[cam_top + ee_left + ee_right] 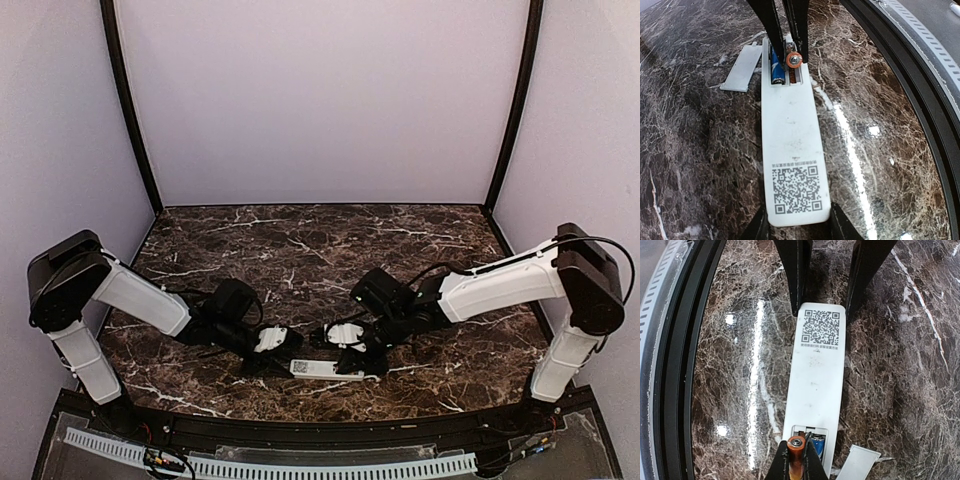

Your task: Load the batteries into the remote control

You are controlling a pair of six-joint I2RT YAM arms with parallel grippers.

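Observation:
The white remote control (325,368) lies face down on the marble table, dark square sticker (796,189) up; it also shows in the right wrist view (819,375). The blue battery (777,67) lies in the battery recess (816,436). My right gripper (796,460) is shut on the orange-red battery (796,452) and holds it just over the recess's empty slot; that battery also shows in the left wrist view (793,60). My left gripper (797,225) has its fingers on both sides of the remote's sticker end.
The loose white battery cover (742,69) lies on the table beside the recess end, also in the right wrist view (856,461). The table's black front rim (677,365) runs close along the remote.

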